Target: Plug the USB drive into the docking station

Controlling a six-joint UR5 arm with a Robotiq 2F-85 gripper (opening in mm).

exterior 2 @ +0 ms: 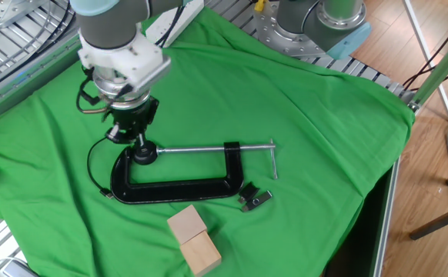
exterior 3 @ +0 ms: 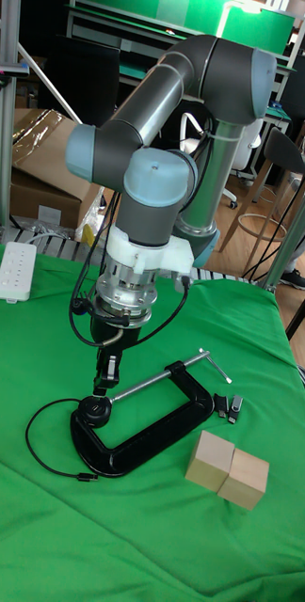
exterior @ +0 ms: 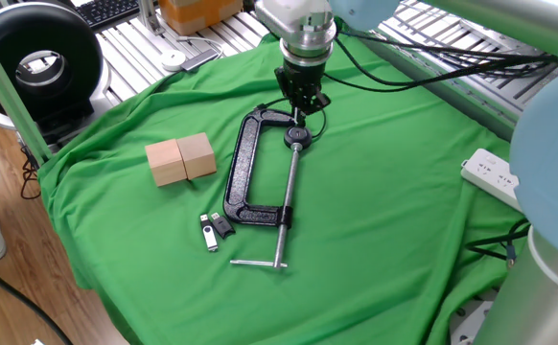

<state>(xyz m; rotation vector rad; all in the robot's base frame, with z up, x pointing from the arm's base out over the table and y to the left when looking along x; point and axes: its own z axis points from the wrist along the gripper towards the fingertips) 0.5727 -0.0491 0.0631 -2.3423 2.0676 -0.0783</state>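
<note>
Two small USB drives lie side by side on the green cloth by the clamp's sliding jaw: a silver and black USB drive and a black one. They also show in the tall view. My gripper hangs just above the round docking station in the black C-clamp, far from the drives. Its fingers look closed together with nothing visible between them. The docking station is just under my gripper.
Two wooden blocks sit beside the clamp. A thin black cable loops on the cloth by the clamp's head. A white power strip lies at the cloth's edge.
</note>
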